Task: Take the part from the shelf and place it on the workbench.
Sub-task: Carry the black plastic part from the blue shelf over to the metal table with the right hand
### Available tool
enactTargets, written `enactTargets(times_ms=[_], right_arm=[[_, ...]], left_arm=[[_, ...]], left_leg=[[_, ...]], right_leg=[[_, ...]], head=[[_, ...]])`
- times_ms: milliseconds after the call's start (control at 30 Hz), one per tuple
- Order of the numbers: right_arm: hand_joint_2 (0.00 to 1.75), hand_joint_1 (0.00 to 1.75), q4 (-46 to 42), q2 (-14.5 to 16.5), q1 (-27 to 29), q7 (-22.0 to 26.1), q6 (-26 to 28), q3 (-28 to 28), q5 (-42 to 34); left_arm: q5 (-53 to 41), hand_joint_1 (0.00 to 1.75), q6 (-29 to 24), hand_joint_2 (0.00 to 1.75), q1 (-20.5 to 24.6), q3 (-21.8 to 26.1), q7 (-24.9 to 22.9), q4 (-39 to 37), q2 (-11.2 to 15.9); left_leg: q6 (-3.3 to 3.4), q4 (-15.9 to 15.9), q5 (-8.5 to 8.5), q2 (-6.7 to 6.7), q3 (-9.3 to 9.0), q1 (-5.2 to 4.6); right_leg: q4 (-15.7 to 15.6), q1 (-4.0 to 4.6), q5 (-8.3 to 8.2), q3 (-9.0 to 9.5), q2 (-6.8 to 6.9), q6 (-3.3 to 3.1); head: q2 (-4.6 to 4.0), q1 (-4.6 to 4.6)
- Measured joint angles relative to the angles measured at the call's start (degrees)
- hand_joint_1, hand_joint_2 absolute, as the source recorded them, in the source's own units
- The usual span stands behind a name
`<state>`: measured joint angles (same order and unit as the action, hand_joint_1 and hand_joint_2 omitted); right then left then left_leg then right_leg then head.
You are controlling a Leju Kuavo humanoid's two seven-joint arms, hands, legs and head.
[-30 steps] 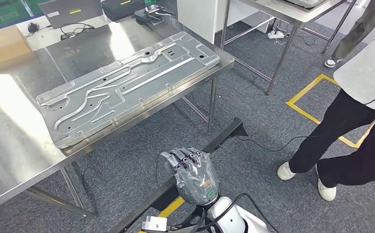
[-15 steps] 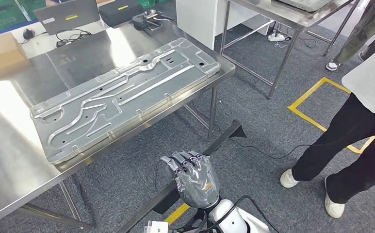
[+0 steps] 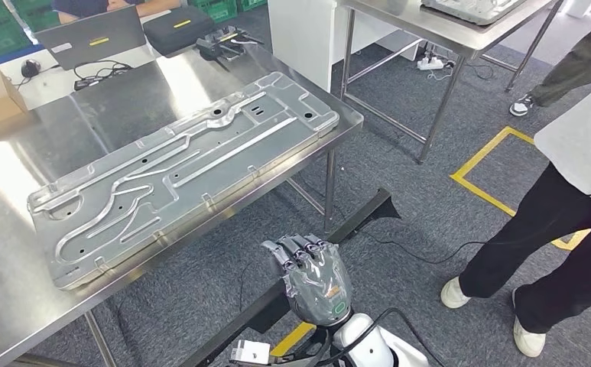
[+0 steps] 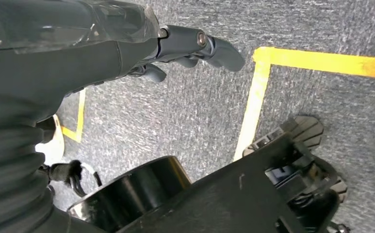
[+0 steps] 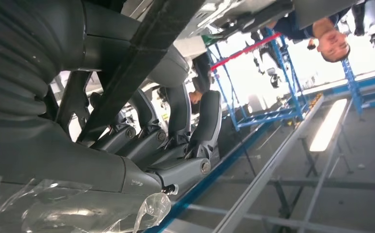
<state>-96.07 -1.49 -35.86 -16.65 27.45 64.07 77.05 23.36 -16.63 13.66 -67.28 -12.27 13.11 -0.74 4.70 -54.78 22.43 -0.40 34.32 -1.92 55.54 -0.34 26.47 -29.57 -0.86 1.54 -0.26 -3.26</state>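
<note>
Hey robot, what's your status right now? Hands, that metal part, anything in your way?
Right hand raised below the workbench edge, holding nothing. Left hand hanging over the carpet, empty. Metal panel lying flat on workbench. Person standing close on the right.

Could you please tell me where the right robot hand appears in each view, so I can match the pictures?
Head view: the right robot hand is at bottom centre, raised over the carpet and holding nothing.
Right wrist view: it is seen close up, fingers bent.
Left wrist view: this one has the left robot hand instead.
Shared landmark: the yellow floor tape, in the head and left wrist views.
</note>
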Motion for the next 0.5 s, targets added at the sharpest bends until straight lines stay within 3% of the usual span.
enactTargets(times_ms=[67, 133, 167, 233, 267, 300, 333, 400, 467, 500], right_arm=[[1.75, 1.75, -0.21, 0.0, -0.04, 0.11, -0.23, -0.04, -0.08], [1.75, 1.75, -0.51, -0.05, -0.27, 0.21, -0.28, -0.07, -0.32], [1.75, 1.75, -0.6, -0.09, -0.37, 0.27, -0.31, -0.08, -0.44], [1.75, 1.75, -0.69, -0.14, -0.42, 0.38, -0.44, -0.08, -0.78], [1.75, 1.75, -0.69, -0.19, -0.36, 0.44, -0.53, -0.07, -0.98], [1.75, 1.75, -0.69, -0.26, -0.32, 0.49, -0.6, -0.07, -1.18], [1.75, 1.75, -0.69, -0.33, -0.31, 0.54, -0.65, -0.07, -1.29], [1.75, 1.75, -0.69, -0.44, -0.33, 0.57, -0.67, -0.07, -1.42], [1.75, 1.75, -0.7, -0.47, -0.45, 0.59, -0.67, -0.06, -1.48], [1.75, 1.75, -0.72, -0.49, -0.51, 0.6, -0.67, -0.05, -1.51]], left_arm=[[0.0, 0.0, 0.01, 1.75, 0.02, 0.01, 0.13, 0.01, -0.04], [0.01, 0.0, 0.01, 1.75, 0.22, 0.02, 0.31, 0.02, -0.08], [0.02, 0.0, 0.01, 1.75, 0.34, 0.02, 0.39, 0.02, -0.1], [0.03, 0.0, 0.07, 1.75, 0.43, 0.02, 0.47, 0.02, -0.2], [0.01, 0.0, 0.1, 1.75, 0.34, 0.02, 0.48, 0.02, -0.26], [-0.01, 0.0, 0.13, 1.75, 0.24, 0.02, 0.49, 0.02, -0.3], [-0.05, 0.0, 0.15, 1.75, 0.16, 0.02, 0.49, 0.02, -0.33], [-0.13, 0.0, 0.17, 1.75, 0.15, 0.02, 0.52, 0.02, -0.37], [-0.19, 0.0, 0.19, 1.75, 0.28, 0.02, 0.56, 0.02, -0.39], [-0.22, 0.0, 0.22, 1.75, 0.32, 0.02, 0.57, 0.02, -0.41]], left_leg=[[0.76, 1.43, -0.57, -0.1, -1.78, 0.15], [0.97, 2.68, -0.86, -0.1, -3.71, 0.54], [1.0, 2.94, -0.76, -0.09, -4.12, 0.61], [1.06, 2.98, -0.27, -0.09, -4.5, 0.63], [1.0, 2.95, 0.06, -0.09, -4.74, 0.64], [0.9, 2.91, 0.44, -0.1, -5.11, 0.66], [0.76, 2.88, 0.87, -0.11, -5.65, 0.69], [0.34, 2.81, 1.85, -0.1, -6.83, 0.67], [-0.23, 2.6, 2.62, -0.05, -7.14, 0.52], [-0.48, 2.4, 2.83, -0.03, -7.11, 0.43]], right_leg=[[0.6, -0.03, -0.26, 0.39, 0.08, 0.66], [3.31, 0.08, 1.29, -0.47, 0.16, 1.17], [6.07, 0.01, 2.79, -1.89, 0.21, 1.45], [12.68, -0.11, 5.45, -6.4, 0.24, 2.02], [14.36, -0.17, 5.54, -8.11, 0.25, 2.19], [13.96, -0.22, 4.38, -8.83, 0.28, 2.26], [11.37, -0.26, 2.0, -8.41, 0.34, 2.18], [3.36, -0.24, -3.22, -5.86, 0.51, 1.8], [-1.3, -0.04, -4.89, -4.32, 0.7, 1.05], [-1.71, 0.06, -4.49, -4.23, 0.76, 0.63]], head=[[0.0, 0.03], [0.0, 0.08], [0.0, 0.12], [0.0, 0.13], [0.0, 0.13], [0.0, 0.13], [0.0, 0.13], [0.0, 0.11], [0.0, 0.13], [0.0, 0.14]])
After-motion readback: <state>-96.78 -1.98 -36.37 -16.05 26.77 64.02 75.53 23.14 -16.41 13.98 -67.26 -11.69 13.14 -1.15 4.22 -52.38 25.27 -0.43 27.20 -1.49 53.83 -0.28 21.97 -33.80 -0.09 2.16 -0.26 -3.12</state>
